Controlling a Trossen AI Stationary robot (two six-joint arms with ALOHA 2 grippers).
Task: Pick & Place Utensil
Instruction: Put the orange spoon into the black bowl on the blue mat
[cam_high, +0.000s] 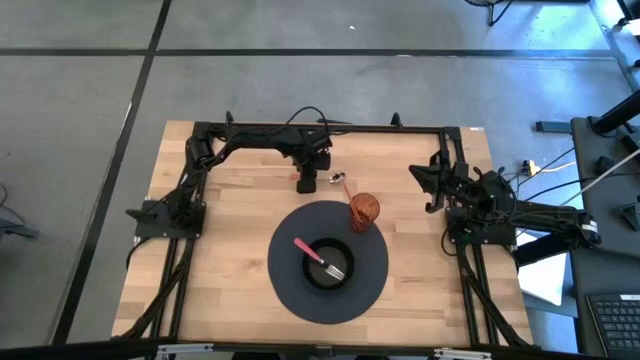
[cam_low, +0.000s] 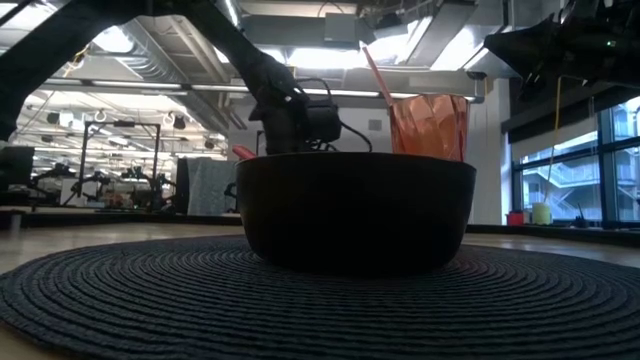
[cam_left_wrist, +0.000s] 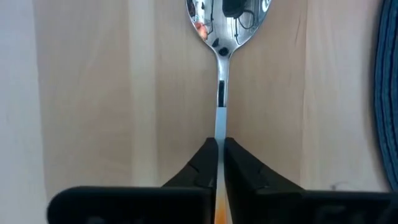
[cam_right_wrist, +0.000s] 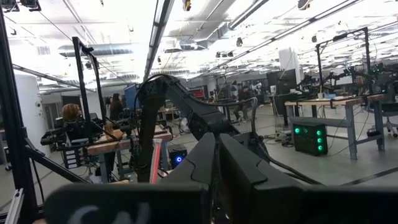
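Gripping step, judging by the scene: left gripper (cam_left_wrist: 220, 163) pinching the spoon (cam_left_wrist: 222, 74) by its thin handle, fingers (cam_left_wrist: 198, 169) nearly touching, near the bench's far edge, beside the dark round placemat (cam_high: 375, 275). Next, probably calling for moving the spoon left, away from the orange cup (cam_high: 364, 211), and releasing it on the table. Right gripper (cam_right_wrist: 217, 163) waiting closed and empty at the right edge

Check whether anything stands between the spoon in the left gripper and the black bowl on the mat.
The left gripper is shut on the spoon at the table's far side. The orange cup stands on the mat's far edge, beside the straight line to the bowl, not squarely across it. A pink-handled fork already lies in the bowl.
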